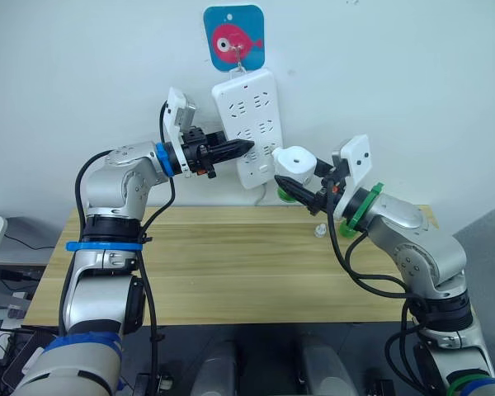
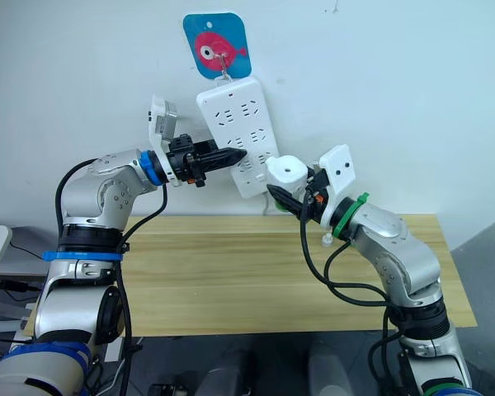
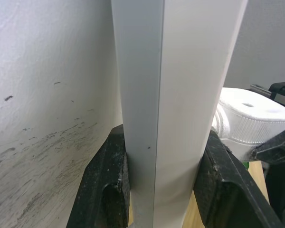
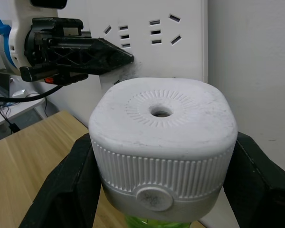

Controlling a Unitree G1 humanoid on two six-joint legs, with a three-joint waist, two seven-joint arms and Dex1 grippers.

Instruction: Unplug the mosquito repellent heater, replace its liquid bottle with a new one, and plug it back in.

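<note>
The white mosquito repellent heater (image 4: 161, 137) is clamped between my right gripper's (image 1: 293, 183) fingers, vent hole facing the wrist camera. It is held against the lower right corner of the white power strip (image 1: 252, 124) hanging on the wall; I cannot tell if its plug is in a socket. A green bottle (image 4: 154, 221) is fitted under the heater, its neck hidden, so I cannot tell if it is the liquid bottle or the new one. My left gripper (image 1: 246, 148) is shut on the strip's left edge (image 3: 171, 95), steadying it.
The strip hangs from a blue fish-print hook (image 1: 233, 37). Below is a wooden table (image 1: 214, 264), with a small whitish piece (image 1: 320, 229) lying near my right wrist. The wall stands close behind both grippers.
</note>
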